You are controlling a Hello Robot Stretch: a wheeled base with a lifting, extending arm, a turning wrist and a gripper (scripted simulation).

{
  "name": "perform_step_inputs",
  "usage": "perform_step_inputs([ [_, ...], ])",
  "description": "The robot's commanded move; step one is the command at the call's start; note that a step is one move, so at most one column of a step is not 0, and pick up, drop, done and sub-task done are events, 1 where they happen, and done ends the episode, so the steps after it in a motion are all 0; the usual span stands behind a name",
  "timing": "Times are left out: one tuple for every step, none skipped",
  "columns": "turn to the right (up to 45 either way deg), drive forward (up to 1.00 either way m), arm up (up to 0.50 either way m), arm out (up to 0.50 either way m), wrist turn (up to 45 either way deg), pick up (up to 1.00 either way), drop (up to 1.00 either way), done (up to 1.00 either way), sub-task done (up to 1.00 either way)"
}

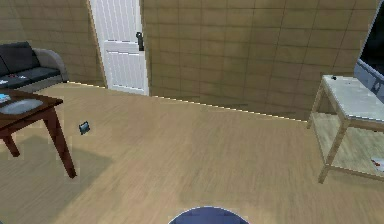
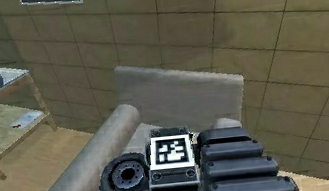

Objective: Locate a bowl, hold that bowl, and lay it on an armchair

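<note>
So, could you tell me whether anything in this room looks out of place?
Only a small dark thing lying on the bare floor beside the dark wooden table; what it is, I cannot tell.

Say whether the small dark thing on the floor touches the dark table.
Apart: the forward view shows bare floor between the small dark thing and the dark table.

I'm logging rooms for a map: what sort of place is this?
Probably a living room: a dark grey cushioned sofa near a white panelled door, and a pale grey upholstered armchair.
</note>
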Motion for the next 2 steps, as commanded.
perform_step_inputs([
  [0.0, 0.0, 0.0, 0.48, 0.0, 0.0, 0.0, 0.0, 0.0],
  [0.0, 0.0, 0.0, 0.0, 45.0, 0.0, 0.0, 0.0, 0.0],
])
